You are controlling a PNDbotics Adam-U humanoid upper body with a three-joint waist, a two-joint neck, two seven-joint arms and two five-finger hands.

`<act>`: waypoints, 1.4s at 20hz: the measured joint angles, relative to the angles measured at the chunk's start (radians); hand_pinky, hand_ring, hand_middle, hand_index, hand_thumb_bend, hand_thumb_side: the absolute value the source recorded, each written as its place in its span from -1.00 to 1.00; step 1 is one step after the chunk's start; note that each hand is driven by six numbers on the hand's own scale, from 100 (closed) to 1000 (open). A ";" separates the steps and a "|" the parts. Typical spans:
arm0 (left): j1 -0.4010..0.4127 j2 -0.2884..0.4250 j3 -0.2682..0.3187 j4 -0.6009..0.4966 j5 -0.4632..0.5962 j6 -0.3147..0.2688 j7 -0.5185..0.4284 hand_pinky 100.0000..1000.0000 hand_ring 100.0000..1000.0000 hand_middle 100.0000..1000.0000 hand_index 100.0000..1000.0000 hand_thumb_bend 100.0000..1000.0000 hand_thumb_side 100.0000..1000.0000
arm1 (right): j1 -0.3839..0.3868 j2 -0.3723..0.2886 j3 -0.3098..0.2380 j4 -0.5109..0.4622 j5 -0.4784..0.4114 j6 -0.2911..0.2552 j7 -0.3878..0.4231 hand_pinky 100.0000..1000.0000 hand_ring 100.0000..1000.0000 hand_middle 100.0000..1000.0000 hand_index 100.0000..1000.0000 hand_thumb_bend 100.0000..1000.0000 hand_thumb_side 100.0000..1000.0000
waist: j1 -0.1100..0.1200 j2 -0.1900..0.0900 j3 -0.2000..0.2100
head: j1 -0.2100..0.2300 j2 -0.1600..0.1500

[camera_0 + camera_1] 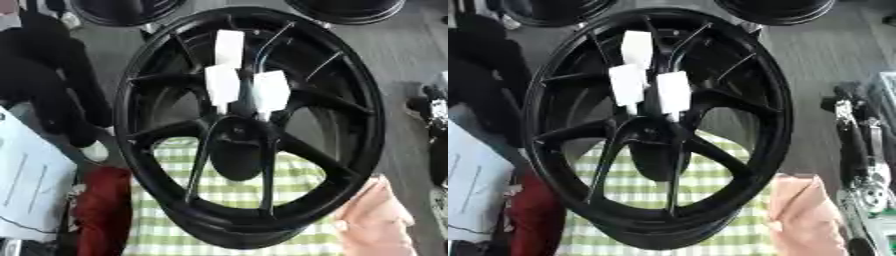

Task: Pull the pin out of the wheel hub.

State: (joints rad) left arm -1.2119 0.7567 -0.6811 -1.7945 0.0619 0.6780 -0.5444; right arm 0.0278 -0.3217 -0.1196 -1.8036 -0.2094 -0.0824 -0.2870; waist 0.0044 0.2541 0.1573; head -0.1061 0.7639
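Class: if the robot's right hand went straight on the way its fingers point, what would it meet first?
Probably nothing: the right hand points up the grey surface, beside the wheel; depth unclear.

- we see a grey floor [398, 60] at the far side.
- a green-and-white checked cloth [227, 187] lies below.
- two dark rims [773, 10] sit at the top edge.
- white paper [31, 185] lies left, beside red cloth [103, 210].
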 measured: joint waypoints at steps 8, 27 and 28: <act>-0.043 -0.114 0.016 0.256 -0.163 -0.176 -0.188 0.32 0.50 0.53 0.65 -0.55 0.63 | -0.001 0.000 0.004 0.006 -0.002 0.004 0.004 1.00 0.51 0.22 0.54 -1.00 0.26 | 0.001 -0.001 -0.015 | 0.012 0.000; -0.072 -0.132 -0.051 0.119 -0.398 -0.238 -0.249 0.30 0.37 0.37 0.66 -0.06 0.49 | -0.009 0.000 0.010 0.018 -0.006 0.010 0.003 1.00 0.51 0.21 0.54 -1.00 0.29 | 0.007 -0.001 -0.010 | 0.011 -0.001; -0.070 -0.128 -0.054 0.102 -0.398 -0.223 -0.235 0.29 0.37 0.37 0.67 -0.08 0.47 | -0.009 0.000 0.009 0.018 -0.006 0.010 0.003 1.00 0.51 0.21 0.54 -1.00 0.29 | 0.007 -0.001 -0.007 | 0.011 -0.001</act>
State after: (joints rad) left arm -1.2821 0.6289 -0.7348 -1.6926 -0.3365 0.4549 -0.7792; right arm 0.0184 -0.3212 -0.1101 -1.7855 -0.2149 -0.0725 -0.2839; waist 0.0109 0.2531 0.1502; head -0.0952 0.7625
